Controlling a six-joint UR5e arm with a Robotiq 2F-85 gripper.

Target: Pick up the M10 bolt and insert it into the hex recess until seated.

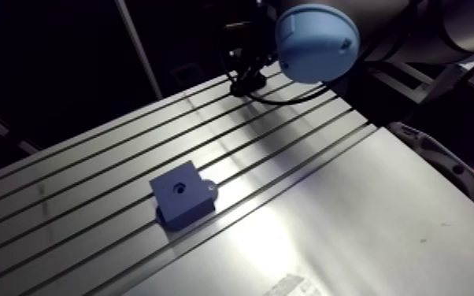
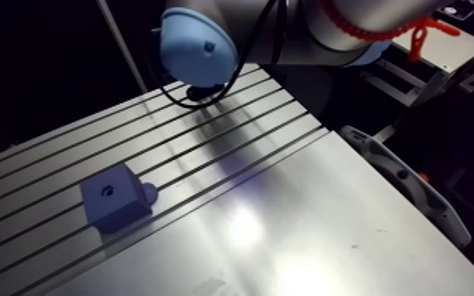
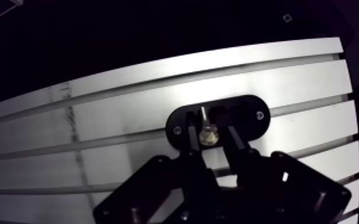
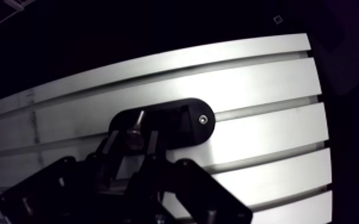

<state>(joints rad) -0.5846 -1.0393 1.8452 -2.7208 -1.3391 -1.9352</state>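
Metal M10 bolt (image 3: 207, 134), stiff, dense, slick | sits in black oval holder (image 3: 256, 116) by the slotted aluminium table's (image 3: 128, 107) far edge | two-finger gripper (image 3: 210, 122) spread open astride it | you should pinch the head flats | blue recessed block (image 1: 183, 197) well apart, mid-table.

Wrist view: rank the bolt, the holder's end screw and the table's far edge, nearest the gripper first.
1. The bolt: at the gripper.
2. The holder's end screw: just beside it.
3. The table's far edge: well ahead.
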